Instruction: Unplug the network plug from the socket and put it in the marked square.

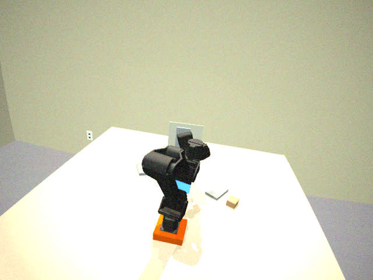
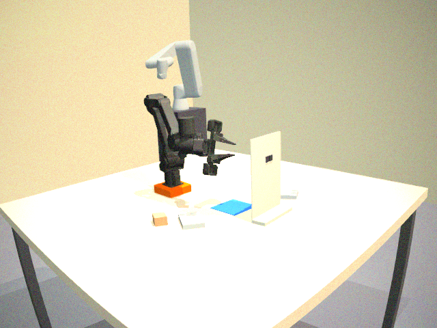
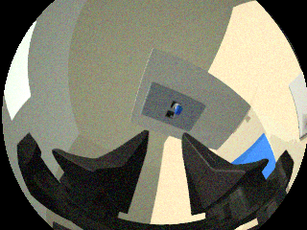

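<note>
The upright panel point(image 1: 197, 132) point(image 2: 263, 186) point(image 3: 221, 103) stands beyond the arm, with a darker grey plate point(image 1: 183, 130) point(image 3: 155, 101) on its front. The blue plug point(image 3: 177, 109) sits in a socket in that plate, beside a dark opening point(image 3: 170, 114); its thin tab is too small to make out. The blue marked square point(image 1: 183, 186) point(image 2: 233, 207) point(image 3: 256, 154) lies on the table before the panel. My gripper point(image 2: 234, 149) point(image 3: 165, 135) is partly open and empty, short of the panel. It is rolled, one finger above the other in the exterior view. The top view hides its fingertips.
A tan cube point(image 1: 232, 202) point(image 2: 160, 219) and a flat grey block point(image 1: 217, 192) point(image 2: 191, 221) lie on one side of the blue square. Another flat grey block point(image 1: 140, 169) point(image 2: 289, 194) lies on the other side. A pale arm point(image 2: 188, 68) stands in the background.
</note>
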### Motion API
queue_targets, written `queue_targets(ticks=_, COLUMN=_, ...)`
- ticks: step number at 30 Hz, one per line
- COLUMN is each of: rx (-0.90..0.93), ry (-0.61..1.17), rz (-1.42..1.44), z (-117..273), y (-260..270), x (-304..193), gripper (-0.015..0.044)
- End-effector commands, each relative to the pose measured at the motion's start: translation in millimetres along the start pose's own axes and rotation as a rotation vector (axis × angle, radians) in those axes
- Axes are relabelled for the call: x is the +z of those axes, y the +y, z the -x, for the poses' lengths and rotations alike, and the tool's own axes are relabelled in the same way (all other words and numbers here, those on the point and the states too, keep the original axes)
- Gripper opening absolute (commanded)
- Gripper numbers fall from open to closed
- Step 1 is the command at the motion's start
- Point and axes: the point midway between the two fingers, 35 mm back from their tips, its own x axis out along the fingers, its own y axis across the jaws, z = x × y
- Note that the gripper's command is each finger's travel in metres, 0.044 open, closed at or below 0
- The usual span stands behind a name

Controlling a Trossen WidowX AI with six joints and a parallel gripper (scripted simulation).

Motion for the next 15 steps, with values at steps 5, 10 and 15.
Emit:
queue_targets(ticks=5, rx=0.009, ry=0.062, rz=-0.251, z=15.3, y=-16.6, x=-17.1, gripper=0.0156)
queue_targets(ticks=10, rx=0.009, ry=0.075, rz=-0.302, z=18.8, y=-19.7, x=-20.7, gripper=0.0156)
queue_targets(ticks=15, rx=0.010, ry=0.074, rz=-0.302, z=10.6, y=-18.5, x=-18.0, gripper=0.0156)
